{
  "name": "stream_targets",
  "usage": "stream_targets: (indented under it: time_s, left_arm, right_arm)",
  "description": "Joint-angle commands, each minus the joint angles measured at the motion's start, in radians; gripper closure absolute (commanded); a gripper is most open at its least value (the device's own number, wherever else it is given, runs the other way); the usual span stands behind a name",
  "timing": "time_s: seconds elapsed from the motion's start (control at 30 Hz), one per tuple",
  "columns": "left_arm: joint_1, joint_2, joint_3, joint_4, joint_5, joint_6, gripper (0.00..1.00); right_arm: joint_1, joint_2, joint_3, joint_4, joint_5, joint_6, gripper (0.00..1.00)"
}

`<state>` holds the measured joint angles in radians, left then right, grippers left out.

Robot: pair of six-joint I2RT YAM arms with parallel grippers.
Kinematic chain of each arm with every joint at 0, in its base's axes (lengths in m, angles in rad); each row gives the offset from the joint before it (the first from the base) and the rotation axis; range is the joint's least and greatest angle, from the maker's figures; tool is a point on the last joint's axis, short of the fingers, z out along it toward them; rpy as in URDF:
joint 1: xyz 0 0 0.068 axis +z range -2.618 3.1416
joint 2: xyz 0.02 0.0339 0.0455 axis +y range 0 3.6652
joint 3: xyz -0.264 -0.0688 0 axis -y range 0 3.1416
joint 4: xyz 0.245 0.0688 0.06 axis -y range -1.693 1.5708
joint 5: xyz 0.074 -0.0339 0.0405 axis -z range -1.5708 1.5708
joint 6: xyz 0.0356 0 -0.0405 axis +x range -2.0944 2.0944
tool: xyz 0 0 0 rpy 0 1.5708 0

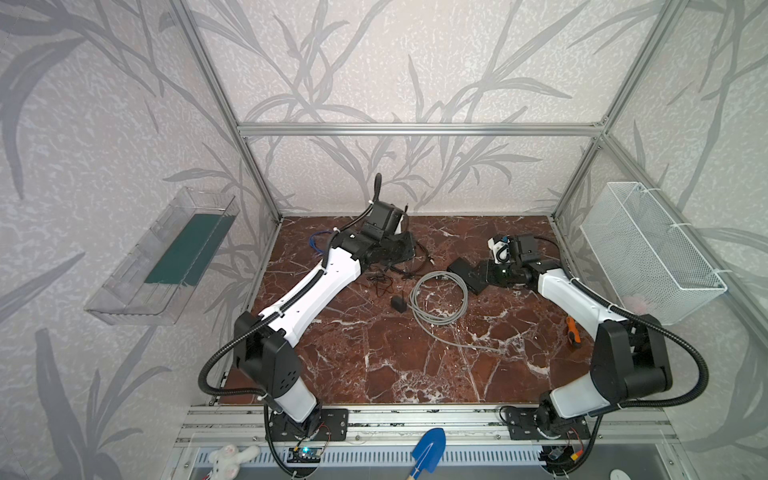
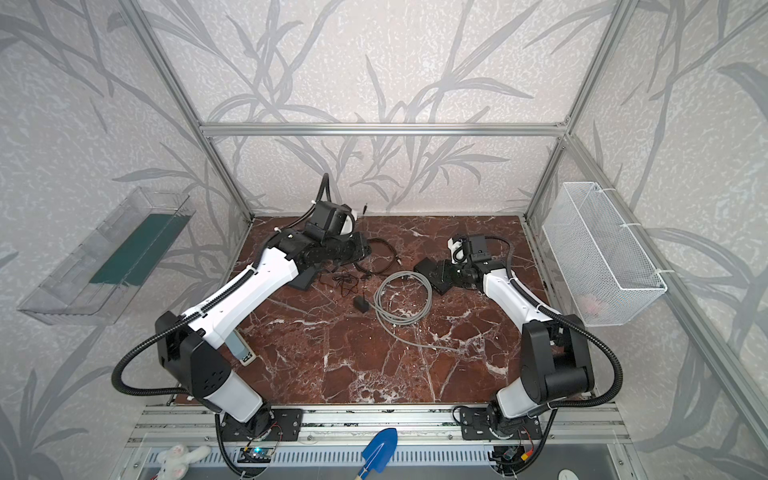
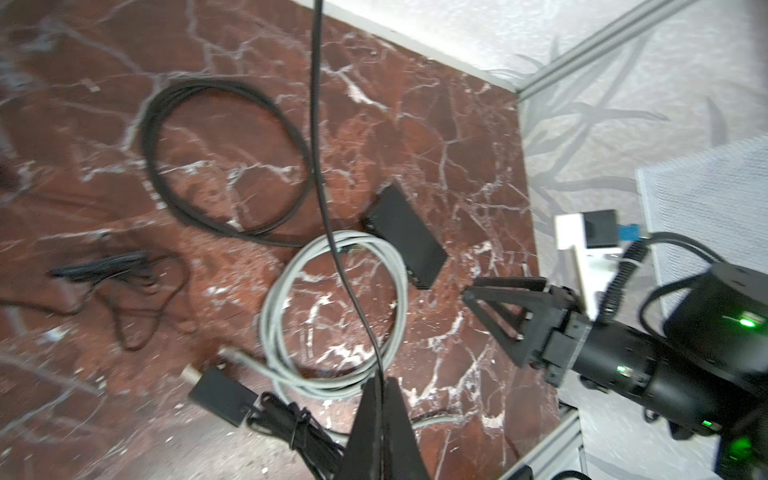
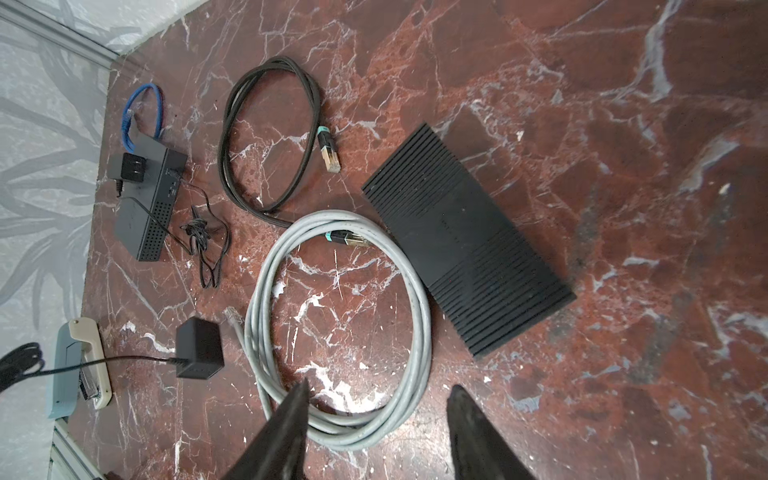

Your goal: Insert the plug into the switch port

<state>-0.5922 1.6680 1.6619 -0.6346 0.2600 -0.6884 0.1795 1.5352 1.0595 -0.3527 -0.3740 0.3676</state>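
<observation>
Plug [image 2: 365,206] held aloft, well apart from the switch [image 4: 465,241]
Left gripper [image 3: 376,384] pinches its thin cord [image 3: 319,158]; right gripper [image 4: 378,388], half open and empty, hovers by the switch; next the plug likely needs carrying across and lining up with it

Both top views: high at the near edge, facing down and far over the whole worktop [image 1: 374,353]. Wrist views: close, facing downward, sharing the grey cable coil [image 4: 254,336].
</observation>
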Motion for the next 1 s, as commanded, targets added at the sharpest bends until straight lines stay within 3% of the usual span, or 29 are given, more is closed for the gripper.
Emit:
stream_targets:
  time_s: [0.0, 0.3, 0.4, 0.5, 0.77, 0.97]
  left_arm:
    - [-0.065, 0.049, 0.111, 0.032, 0.06, 0.016, 1.0]
    - [-0.22, 0.261, 0.332, 0.084, 0.165, 0.046, 1.0]
    - [-0.262, 0.377, 0.479, -0.007, 0.24, 0.093, 1.0]
    - [-0.289, 0.459, 0.616, -0.098, 0.234, 0.151, 1.0]
    - [-0.285, 0.626, 0.685, -0.095, 0.276, 0.136, 1.0]
    - [-0.279, 0.731, 0.692, -0.108, 0.279, 0.166, 0.99]
  right_arm:
    - [-0.02, -0.011, -0.006, 0.017, 0.025, 0.032, 0.46]
    - [-0.089, -0.049, -0.084, 0.008, 0.114, 0.067, 0.46]
    - [-0.126, -0.068, -0.104, -0.005, 0.147, 0.074, 0.46]
    - [-0.168, -0.092, -0.124, -0.012, 0.174, 0.081, 0.46]
    - [-0.258, -0.122, -0.133, -0.048, 0.195, 0.055, 0.46]
    - [-0.257, -0.101, -0.129, -0.003, 0.063, 0.026, 0.46]
